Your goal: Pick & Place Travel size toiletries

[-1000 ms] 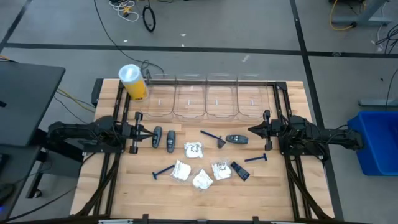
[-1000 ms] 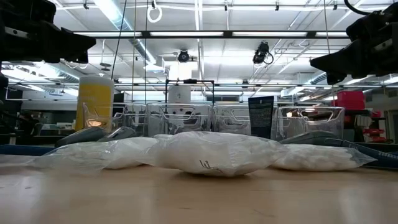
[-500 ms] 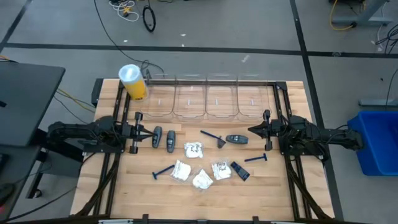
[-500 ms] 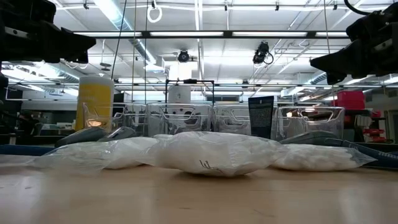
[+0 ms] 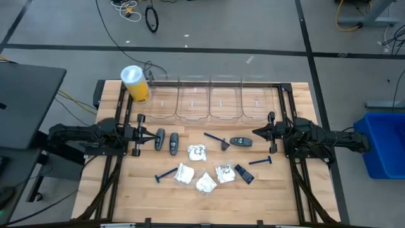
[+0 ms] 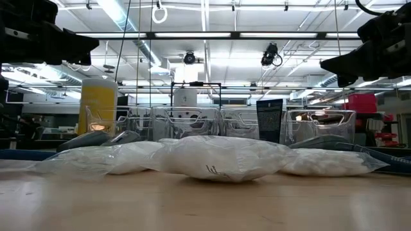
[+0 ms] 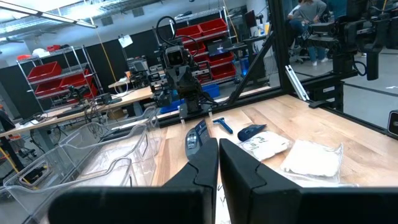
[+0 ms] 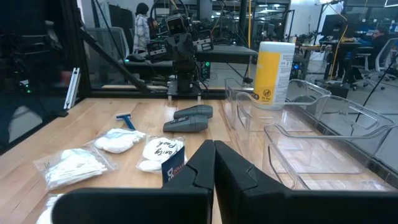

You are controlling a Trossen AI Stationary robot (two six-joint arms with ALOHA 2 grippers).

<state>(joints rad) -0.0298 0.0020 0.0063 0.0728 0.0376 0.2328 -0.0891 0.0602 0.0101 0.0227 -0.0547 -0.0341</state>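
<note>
The toiletries lie loose on the wooden table (image 5: 126, 190) between my two arms. There are two dark grey pieces (image 5: 167, 142), a dark oval piece (image 5: 241, 142), a dark rectangular piece (image 5: 245, 174), several white packets (image 5: 198, 152) (image 5: 205, 183), and thin blue razors (image 5: 166, 174) (image 5: 260, 161) (image 5: 216, 139). My left gripper (image 5: 150, 135) hangs level at the table's left side, shut and holding nothing (image 7: 218, 152). My right gripper (image 5: 255, 132) hangs level at the right side, also shut and holding nothing (image 8: 214, 155). Both are above the table, clear of every item.
Several clear plastic bins (image 5: 209, 98) stand in a row along the far edge. A tall yellow cylinder with a white lid (image 5: 135, 83) stands at the far left corner. Bare wood lies along the near edge. A person (image 8: 143, 25) stands in the room beyond.
</note>
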